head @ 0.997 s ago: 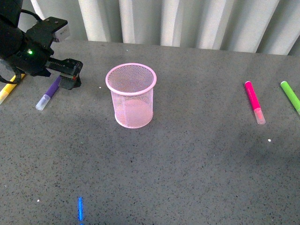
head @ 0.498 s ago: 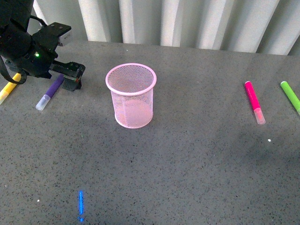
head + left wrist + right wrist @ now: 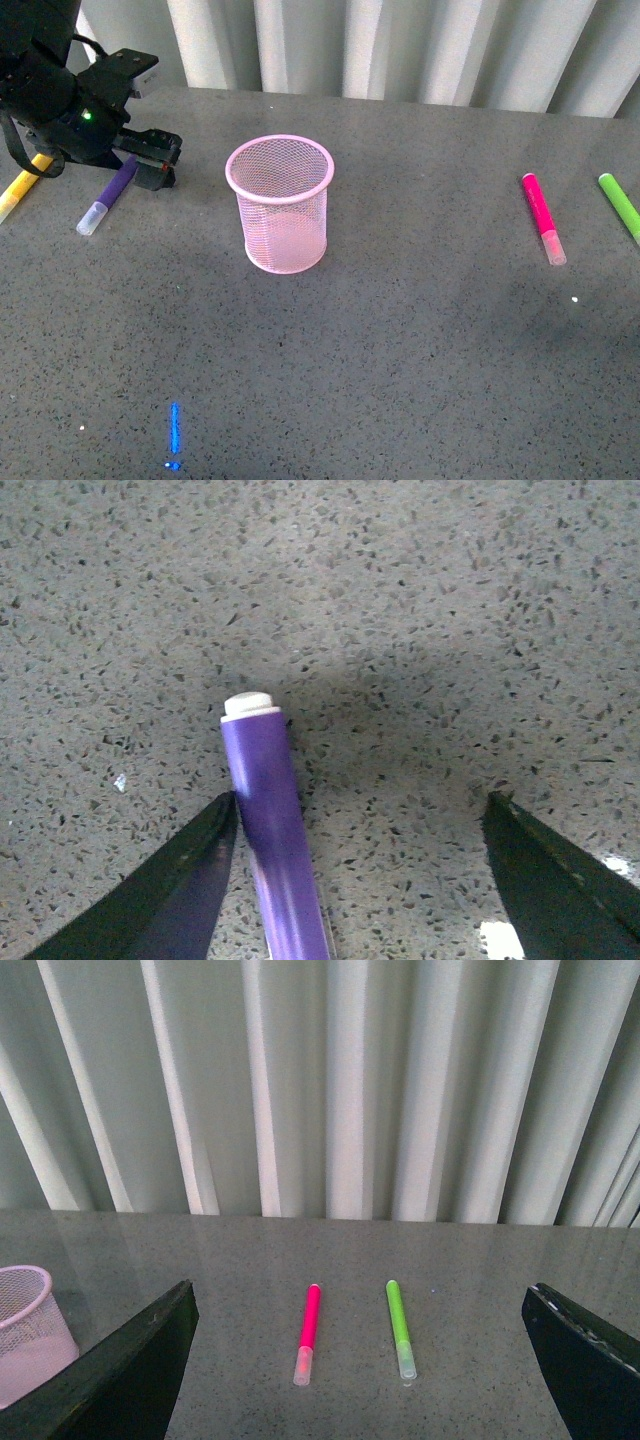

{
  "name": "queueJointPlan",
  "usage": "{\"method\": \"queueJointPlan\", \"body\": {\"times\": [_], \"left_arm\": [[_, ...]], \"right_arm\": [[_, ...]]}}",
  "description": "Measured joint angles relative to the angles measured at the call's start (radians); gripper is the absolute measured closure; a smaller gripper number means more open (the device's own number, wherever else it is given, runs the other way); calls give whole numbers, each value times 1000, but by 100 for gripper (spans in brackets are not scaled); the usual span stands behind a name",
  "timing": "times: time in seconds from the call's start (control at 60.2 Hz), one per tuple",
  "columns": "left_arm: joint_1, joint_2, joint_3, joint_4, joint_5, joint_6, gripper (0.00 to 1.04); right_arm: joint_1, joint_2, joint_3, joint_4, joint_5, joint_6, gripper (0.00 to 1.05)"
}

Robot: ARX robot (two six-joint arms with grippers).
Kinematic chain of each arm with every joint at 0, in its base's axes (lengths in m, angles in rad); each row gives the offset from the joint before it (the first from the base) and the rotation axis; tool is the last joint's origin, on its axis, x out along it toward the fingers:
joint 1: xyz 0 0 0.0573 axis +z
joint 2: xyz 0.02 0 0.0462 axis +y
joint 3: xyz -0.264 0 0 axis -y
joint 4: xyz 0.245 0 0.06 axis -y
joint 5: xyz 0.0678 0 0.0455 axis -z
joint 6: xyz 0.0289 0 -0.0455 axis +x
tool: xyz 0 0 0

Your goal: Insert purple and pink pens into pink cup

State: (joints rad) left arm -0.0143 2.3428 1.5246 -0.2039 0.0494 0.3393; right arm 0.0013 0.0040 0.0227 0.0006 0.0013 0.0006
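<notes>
One thin blue streak [image 3: 173, 432] marks the near edge of the grey speckled worktop [image 3: 420, 380]. Farther back, left of centre, the pink cup [image 3: 280, 205] stands upright, a light pink wire-mesh cylinder with a solid rolled rim and its mouth facing up. Well to its left lies the purple pen [image 3: 108, 195], flat on the worktop, a dark purple barrel with a pale translucent cap; the cap is its nearer end and the long axis runs away and to the right, up into the left end effector [image 3: 155, 160]. The left wrist view shows that end effector closing, its dark fingers [image 3: 190, 880] spread wide to either side of the purple barrel, one finger right against it and the other well apart; the barrel ends in a small white plug. Well to the right of the cup lies the pink pen [image 3: 542, 217], hot pink with a light pink cap at its nearer end, its long axis running away and slightly left. Just beside it, at the right edge, lies a bright green marker [image 3: 622, 207], and a yellow marker [image 3: 20, 186] shows partly under the left arm. The right end effector [image 3: 360, 1290] is released, fingers spread wide. A pale pleated curtain [image 3: 400, 50] closes the far side.
</notes>
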Motion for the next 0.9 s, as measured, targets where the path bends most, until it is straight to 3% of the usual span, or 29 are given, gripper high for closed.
{"method": "queueJointPlan", "body": {"times": [0.183, 0.332, 0.714, 0.897], "left_arm": [[-6, -15, -13, -48, -3, 14, 64], [-2, -55, -66, -63, 10, 38, 92], [2, -125, -185, 30, 55, -4, 93], [5, -192, -243, 166, 90, -107, 93]], "right_arm": [[0, 0, 0, 0, 0, 0, 7], [0, 0, 0, 0, 0, 0, 7], [0, 0, 0, 0, 0, 0, 7], [0, 0, 0, 0, 0, 0, 7]]}}
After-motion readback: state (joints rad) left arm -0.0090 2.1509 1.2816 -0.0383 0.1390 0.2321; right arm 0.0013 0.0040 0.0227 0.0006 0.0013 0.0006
